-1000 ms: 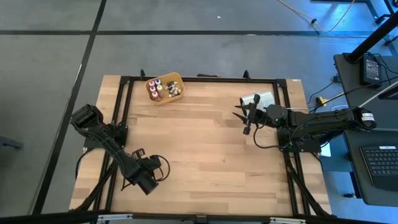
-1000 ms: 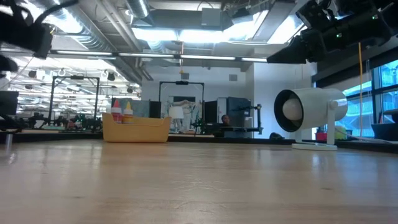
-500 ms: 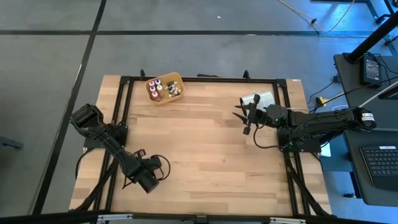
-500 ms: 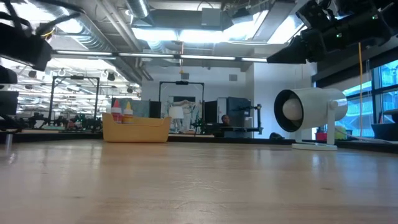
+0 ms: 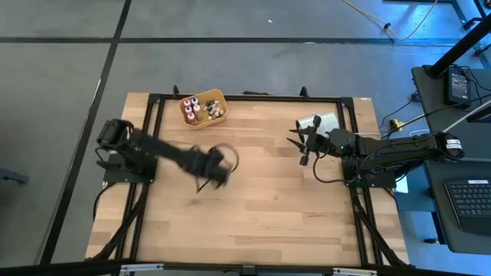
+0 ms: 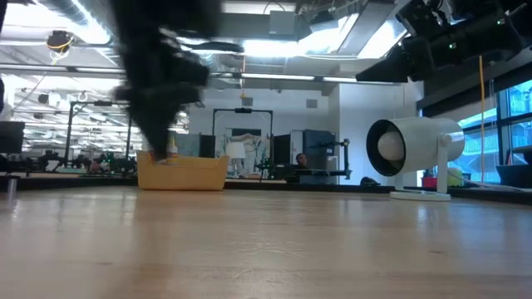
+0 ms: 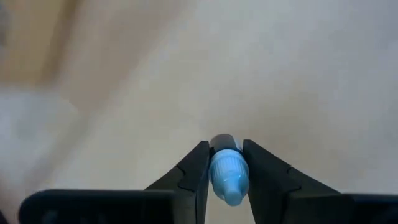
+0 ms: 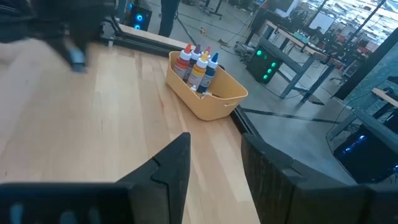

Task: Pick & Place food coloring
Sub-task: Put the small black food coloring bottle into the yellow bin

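Overhead, left gripper [image 7: 226, 169] pinches one blue bottle [image 7: 227, 173]; several bottles [image 8: 198, 64] fill tray [image 8: 214, 102].

Glossy wood table [image 5: 261, 192], plastic tray [image 5: 217, 99].

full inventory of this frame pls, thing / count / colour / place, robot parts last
blue bottle: one, blue with a pale blue cap, clamped between the left gripper's fingers.
bottles in tray: at least four, pale bodies with red, orange and blue caps, upright in the tray; exact count cannot be told.
tray: one, yellow-orange, far edge of the table, left of centre.
white cylinder: one, white, on a stand at the table's far right corner.
table: one, light wood with a black frame.
left gripper: one, dark, above the table's left-centre, short of the tray, shut on the blue bottle.
right gripper: one, dark, beside the white cylinder, fingers apart, holding nothing.
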Controlling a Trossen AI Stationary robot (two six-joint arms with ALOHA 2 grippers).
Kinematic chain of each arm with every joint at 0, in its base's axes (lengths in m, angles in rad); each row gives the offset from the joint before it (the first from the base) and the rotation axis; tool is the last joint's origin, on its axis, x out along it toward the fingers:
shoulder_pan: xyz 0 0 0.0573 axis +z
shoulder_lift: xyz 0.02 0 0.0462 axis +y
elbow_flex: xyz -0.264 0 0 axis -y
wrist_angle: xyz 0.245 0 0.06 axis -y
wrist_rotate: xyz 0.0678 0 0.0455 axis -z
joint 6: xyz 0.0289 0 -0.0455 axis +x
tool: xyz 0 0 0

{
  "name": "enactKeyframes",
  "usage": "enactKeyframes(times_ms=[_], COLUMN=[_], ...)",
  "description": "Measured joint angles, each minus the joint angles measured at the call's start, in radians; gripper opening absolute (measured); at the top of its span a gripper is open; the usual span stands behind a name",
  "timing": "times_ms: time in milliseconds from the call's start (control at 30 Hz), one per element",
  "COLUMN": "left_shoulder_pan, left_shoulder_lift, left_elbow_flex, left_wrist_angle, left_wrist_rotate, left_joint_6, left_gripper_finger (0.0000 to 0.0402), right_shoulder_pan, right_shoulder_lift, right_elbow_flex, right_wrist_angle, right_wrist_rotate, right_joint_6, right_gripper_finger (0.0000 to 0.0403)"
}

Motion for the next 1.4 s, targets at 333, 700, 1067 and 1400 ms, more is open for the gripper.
enactKeyframes(times_ms=[333,700,1067,1400], left_shoulder_pan=[0.473,0.798,0.864,0.871], left_shoulder_lift=[0.000,0.034,0.113,0.150], left_elbow_flex=[0.178,0.178,0.178,0.178], left_wrist_angle=[0.093,0.272,0.323,0.324], left_wrist_rotate=[0.002,0.153,0.188,0.182], left_joint_6=[0.537,0.670,0.713,0.719], left_gripper_finger=[0.0086,0.0084,0.0087,0.0094], right_shoulder_pan=[0.000,0.000,0.000,0.000], right_shoulder_lift=[0.000,0.000,0.000,0.000], right_elbow_flex=[0.000,0.000,0.000,0.000], right_wrist_angle=[-0.054,-0.065,-0.063,-0.063], right_wrist_rotate=[0.000,0.000,0.001,0.000], right_joint_6=[-0.001,-0.027,-0.027,-0.027], right_gripper_finger=[0.0145,0.0145,0.0145,0.0145])
